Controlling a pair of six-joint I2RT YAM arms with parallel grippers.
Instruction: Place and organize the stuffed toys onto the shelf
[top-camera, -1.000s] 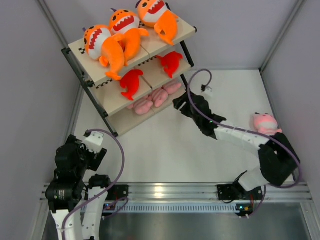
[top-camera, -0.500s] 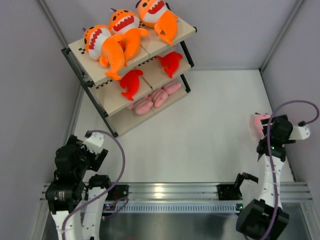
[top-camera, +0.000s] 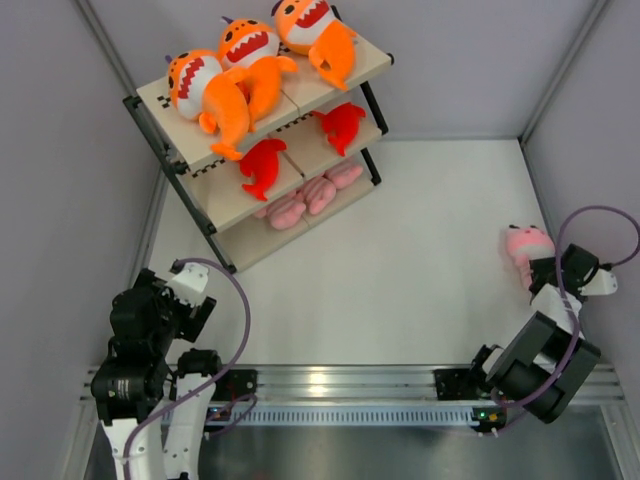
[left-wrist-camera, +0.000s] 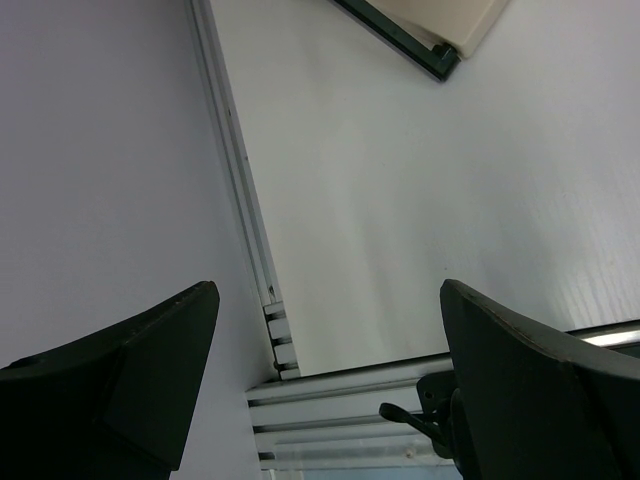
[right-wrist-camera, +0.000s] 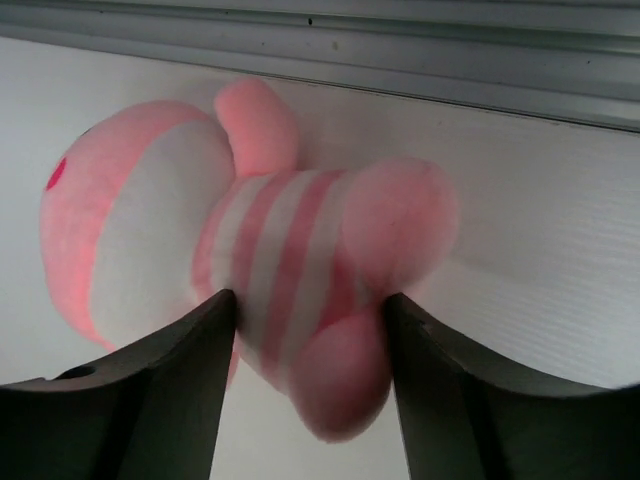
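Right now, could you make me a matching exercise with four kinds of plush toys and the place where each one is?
Things:
1. orange sharks
2. red sharks
3. pale pink plush pile
4. striped pink plush

Places:
A. between the fingers of the right gripper
B. top board of the shelf
C. bottom board
D. middle board

Pairs: 1-B, 2-D, 3-C, 4-A

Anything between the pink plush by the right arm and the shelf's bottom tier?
Nothing visible. The table between the pink plush and the shelf is bare, and the right gripper flanks the toy. One catch: other pink toys lie on the bottom board, as the top view shows it.
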